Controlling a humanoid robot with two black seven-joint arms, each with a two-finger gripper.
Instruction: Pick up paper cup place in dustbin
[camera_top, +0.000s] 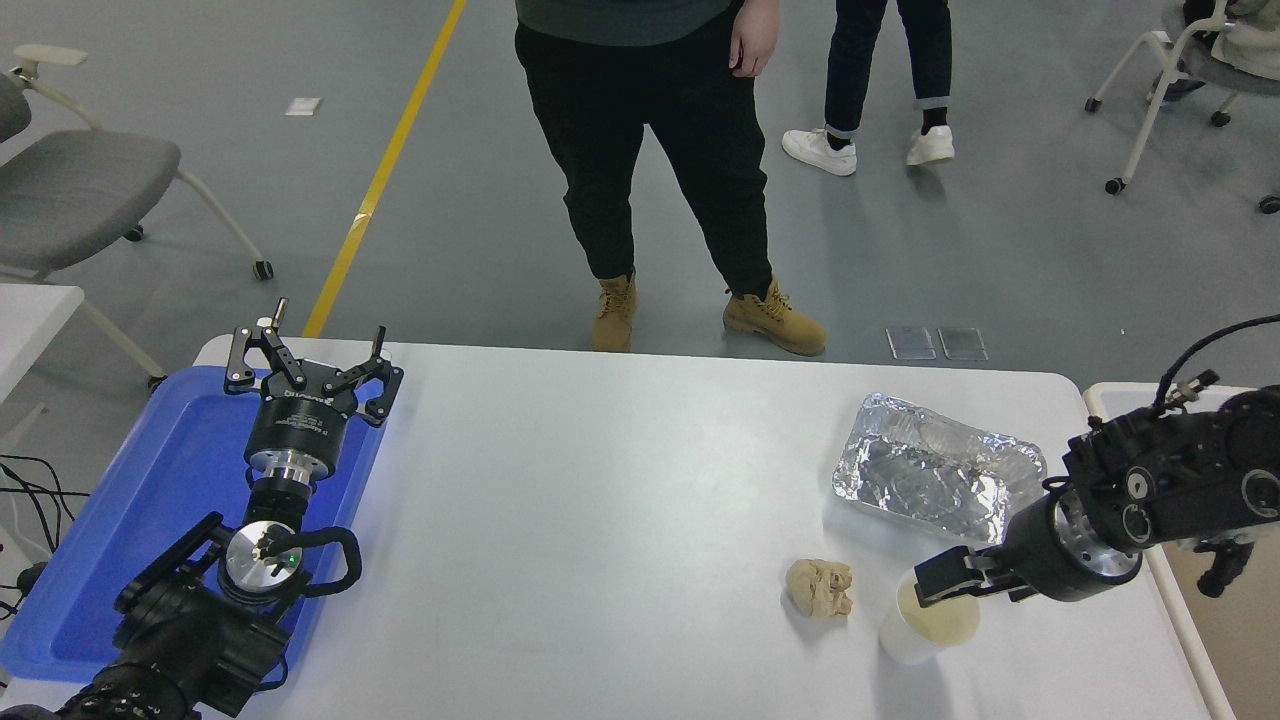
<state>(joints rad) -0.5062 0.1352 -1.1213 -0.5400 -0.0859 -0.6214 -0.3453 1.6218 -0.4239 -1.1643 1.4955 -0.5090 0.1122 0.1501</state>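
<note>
The right gripper (938, 585) sits at the cup's (928, 628) far rim; whether its fingers are open or gripping cannot be told. The cup stands upright just right of the wad (819, 586), nearer than the foil tray (935, 466). The left gripper (310, 368), fingers spread and empty, hangs over the blue tray (150, 500).

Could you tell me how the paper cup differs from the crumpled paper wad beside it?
The paper cup is white with a cream inside; the paper wad is beige. The cup stands upright, smooth and round-rimmed, while the wad is a crushed, shapeless lump. The right gripper is at the cup's rim; nothing is at the wad. Both rest on the white table, apart.
</note>
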